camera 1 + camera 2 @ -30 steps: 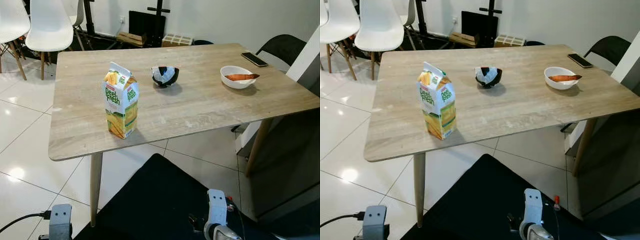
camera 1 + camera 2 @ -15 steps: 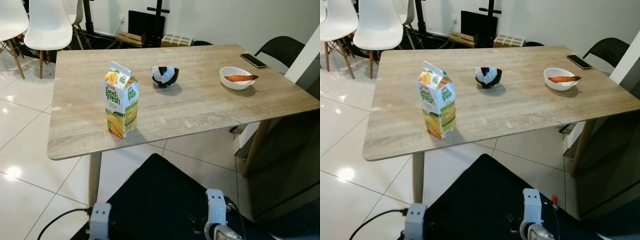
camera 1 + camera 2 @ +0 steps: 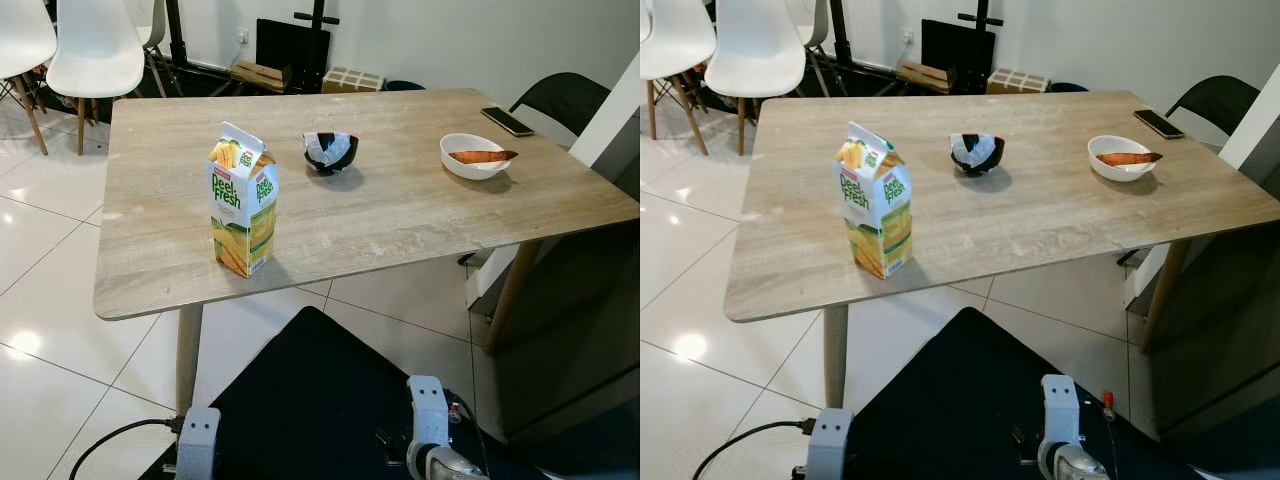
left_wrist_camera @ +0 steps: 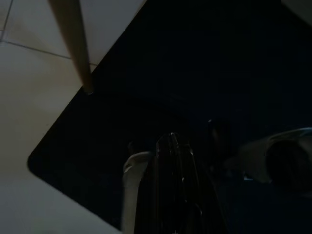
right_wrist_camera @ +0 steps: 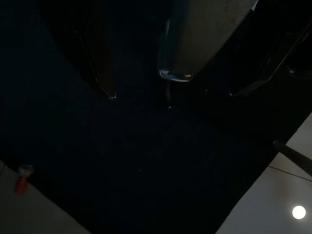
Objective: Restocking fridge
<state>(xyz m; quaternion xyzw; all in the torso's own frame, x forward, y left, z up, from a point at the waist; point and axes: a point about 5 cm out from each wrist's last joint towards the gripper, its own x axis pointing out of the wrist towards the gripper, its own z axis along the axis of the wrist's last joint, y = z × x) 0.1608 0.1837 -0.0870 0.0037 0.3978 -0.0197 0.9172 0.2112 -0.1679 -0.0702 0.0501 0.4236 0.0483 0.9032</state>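
A yellow-and-green Peel Fresh juice carton (image 3: 243, 213) stands upright near the front left of the light wooden table (image 3: 400, 210). It is closed and nothing touches it. My left arm (image 3: 197, 443) and right arm (image 3: 427, 435) hang low at the bottom of the eye views, well below the table edge and away from the carton. In the dark left wrist view, my left gripper (image 4: 173, 146) hangs over a black mat (image 4: 204, 63) near a table leg (image 4: 73, 44). The right wrist view is dim but shows the black mat.
On the table stand a black bowl (image 3: 330, 152), a white bowl (image 3: 474, 157) holding something orange-brown, and a phone (image 3: 507, 121) at the far right corner. White chairs (image 3: 98, 50) stand at back left. A black chair (image 3: 566, 95) and a white-and-grey panel (image 3: 612, 125) are at the right.
My left arm has swung inward from the far left toward my body. The view has shifted slightly. The carton and bowls have not moved.
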